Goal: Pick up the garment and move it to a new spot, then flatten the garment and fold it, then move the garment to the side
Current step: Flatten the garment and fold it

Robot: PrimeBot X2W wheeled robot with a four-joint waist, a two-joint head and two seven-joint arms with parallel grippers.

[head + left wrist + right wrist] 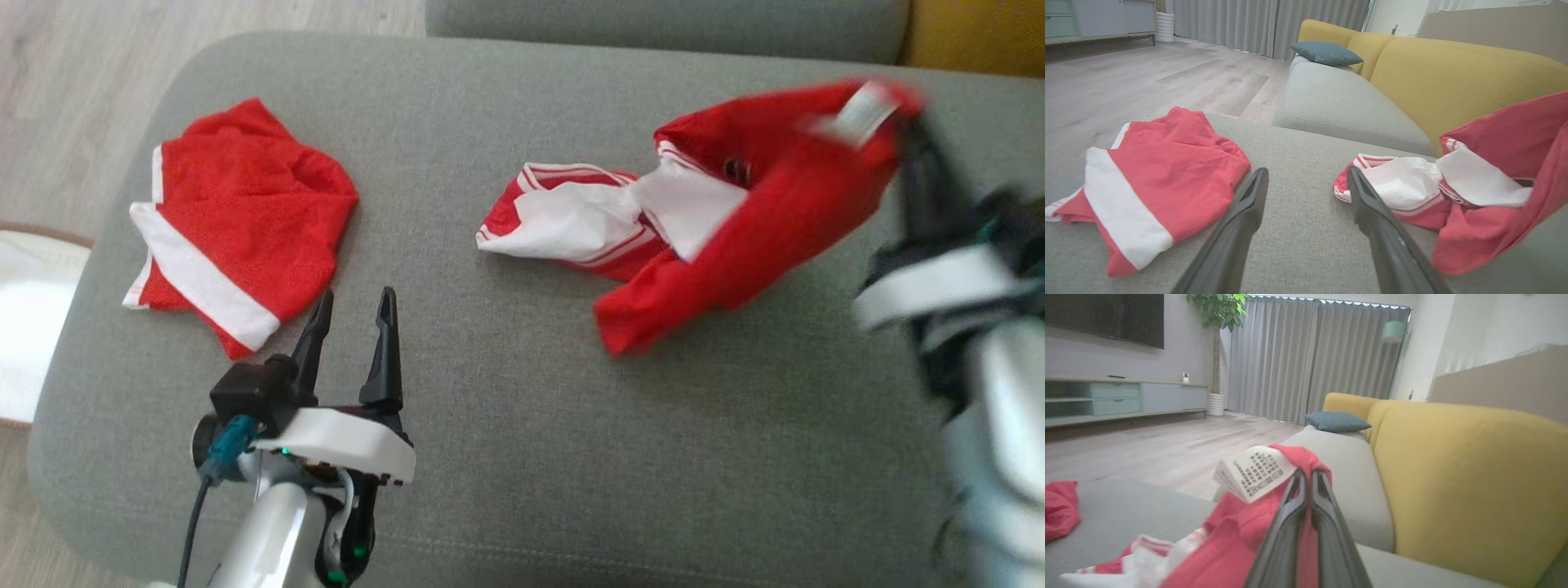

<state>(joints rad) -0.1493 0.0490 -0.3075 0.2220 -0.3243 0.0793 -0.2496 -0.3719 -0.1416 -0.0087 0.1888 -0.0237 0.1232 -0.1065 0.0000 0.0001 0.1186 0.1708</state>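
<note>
Grey sofa cushion (506,392) bearing a crumpled red-and-white garment (775,212) on its right half, one edge raised beside the care label (1253,471) by the clamped right gripper (1306,475); left gripper (355,306) spread wide, empty.

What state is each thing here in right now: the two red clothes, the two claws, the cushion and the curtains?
Red and white garment: one end lifted off the grey seat, the rest crumpled on it.
Other red garment: lying rumpled on the seat, untouched.
Left gripper: open, empty, above the seat.
Right gripper: shut on the garment beside its label.
Blue cushion: lying on the sofa.
Curtains: drawn shut.
</note>
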